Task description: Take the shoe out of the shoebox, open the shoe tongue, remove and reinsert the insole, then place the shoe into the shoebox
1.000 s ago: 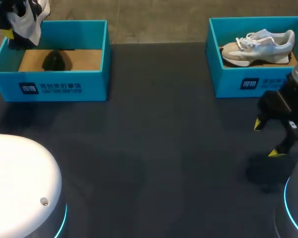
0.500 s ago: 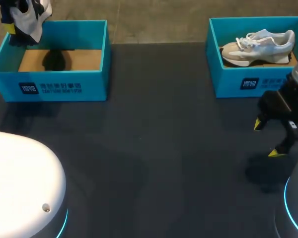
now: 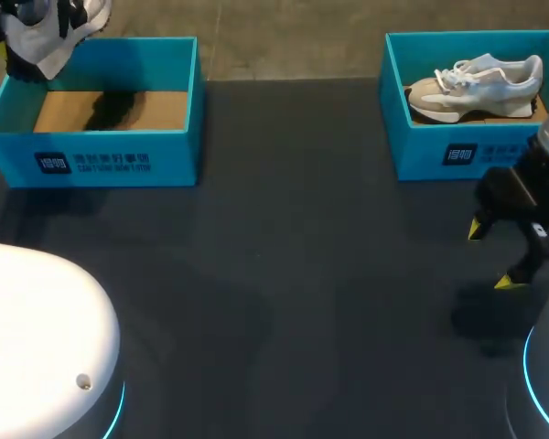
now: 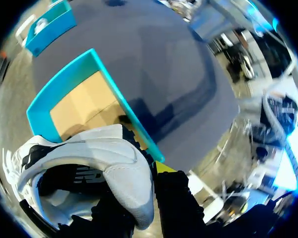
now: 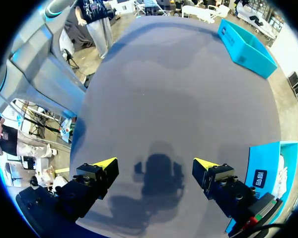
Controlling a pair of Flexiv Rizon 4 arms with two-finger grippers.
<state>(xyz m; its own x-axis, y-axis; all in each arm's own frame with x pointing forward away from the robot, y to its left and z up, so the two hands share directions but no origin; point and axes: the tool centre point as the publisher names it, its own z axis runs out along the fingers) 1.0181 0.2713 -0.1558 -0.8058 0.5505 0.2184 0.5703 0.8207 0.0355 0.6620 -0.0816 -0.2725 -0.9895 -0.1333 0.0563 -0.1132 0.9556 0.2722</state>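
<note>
My left gripper (image 3: 18, 32) is shut on a white and black shoe (image 3: 55, 27) and holds it in the air over the far left corner of the left shoebox (image 3: 96, 160). In the left wrist view the shoe (image 4: 89, 158) fills the space between my fingers, with the open box (image 4: 109, 89) and its bare cardboard floor below. A second, white and beige shoe (image 3: 476, 82) lies in the right shoebox (image 3: 457, 151). My right gripper (image 3: 491, 256) hangs open just in front of that box. Nothing is between its yellow tips (image 5: 155, 163).
The two teal boxes stand at the table's back corners, with dark tabletop (image 3: 293, 256) between and in front of them. The right box's wall (image 5: 265, 173) stands close beside my right gripper. The left box (image 5: 246, 44) shows far across the table.
My left gripper has moved the shoe a little and swung its toe to the right; the shadow in the box has shifted. The right arm has not moved.
</note>
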